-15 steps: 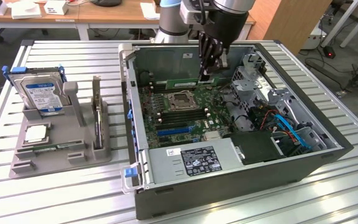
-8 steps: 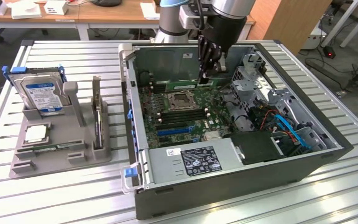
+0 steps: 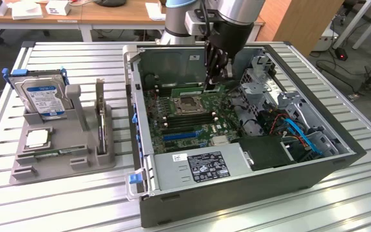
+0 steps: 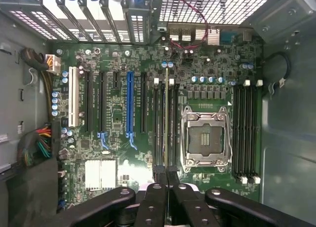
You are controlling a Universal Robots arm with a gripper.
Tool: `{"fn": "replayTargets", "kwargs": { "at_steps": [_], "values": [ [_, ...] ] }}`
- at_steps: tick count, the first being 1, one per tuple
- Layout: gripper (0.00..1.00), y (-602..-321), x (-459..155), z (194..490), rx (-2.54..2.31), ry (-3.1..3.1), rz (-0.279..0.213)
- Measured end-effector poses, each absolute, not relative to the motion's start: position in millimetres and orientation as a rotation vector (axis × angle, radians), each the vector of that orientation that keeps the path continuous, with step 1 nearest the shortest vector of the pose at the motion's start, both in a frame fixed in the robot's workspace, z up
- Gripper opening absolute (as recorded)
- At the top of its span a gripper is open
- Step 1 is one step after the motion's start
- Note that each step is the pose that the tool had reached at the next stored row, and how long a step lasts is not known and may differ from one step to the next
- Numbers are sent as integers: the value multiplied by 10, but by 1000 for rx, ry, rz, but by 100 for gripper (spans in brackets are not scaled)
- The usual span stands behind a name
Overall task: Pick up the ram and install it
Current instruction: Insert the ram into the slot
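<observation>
1. The gripper (image 4: pixel 167 181), a black two-fingered hand on the arm's wrist, is high over the board of the open dark grey computer case (image 3: pixel 237 203). The case lies on its side on the slatted aluminium table (image 3: pixel 56 208), so the board faces up and can be reached from above.
2. The fingers are closed almost completely. The ram (image 4: pixel 167 123), a long, thin green circuit-board stick, is pinched between them, apparently by its upper edge. In the wrist view it is seen edge-on as a narrow line running away from the fingertips.
3. The ram is held upright and parallel to the long black memory slots (image 4: pixel 159 128). These lie between the silver processor socket (image 4: pixel 205 135) and the blue expansion slot (image 4: pixel 130 103) on the green motherboard (image 4: pixel 118 138). This alignment is judged to be what lets the contact edge meet a slot squarely.
4. The stick is not yet seated and hangs well above the slots.
5. In the exterior view the grey parts holder (image 3: pixel 63 159) is found well apart from the case, on the exterior view's left. The silver hard drive with a blue label (image 3: pixel 40 96) and the dark expansion card (image 3: pixel 100 116) stand upright in it, out of the arm's way.
</observation>
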State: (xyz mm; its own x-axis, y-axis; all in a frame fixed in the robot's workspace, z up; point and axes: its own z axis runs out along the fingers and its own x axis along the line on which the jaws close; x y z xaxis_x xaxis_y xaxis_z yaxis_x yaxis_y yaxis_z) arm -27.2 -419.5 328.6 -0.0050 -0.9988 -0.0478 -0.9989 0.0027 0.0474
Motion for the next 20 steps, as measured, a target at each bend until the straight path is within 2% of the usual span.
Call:
{"fn": "replayTargets", "kwargs": {
  "at_steps": [20],
  "values": [
    [10, -4195, -272, 3139, -2204, 2235, 106]
  ]
}}
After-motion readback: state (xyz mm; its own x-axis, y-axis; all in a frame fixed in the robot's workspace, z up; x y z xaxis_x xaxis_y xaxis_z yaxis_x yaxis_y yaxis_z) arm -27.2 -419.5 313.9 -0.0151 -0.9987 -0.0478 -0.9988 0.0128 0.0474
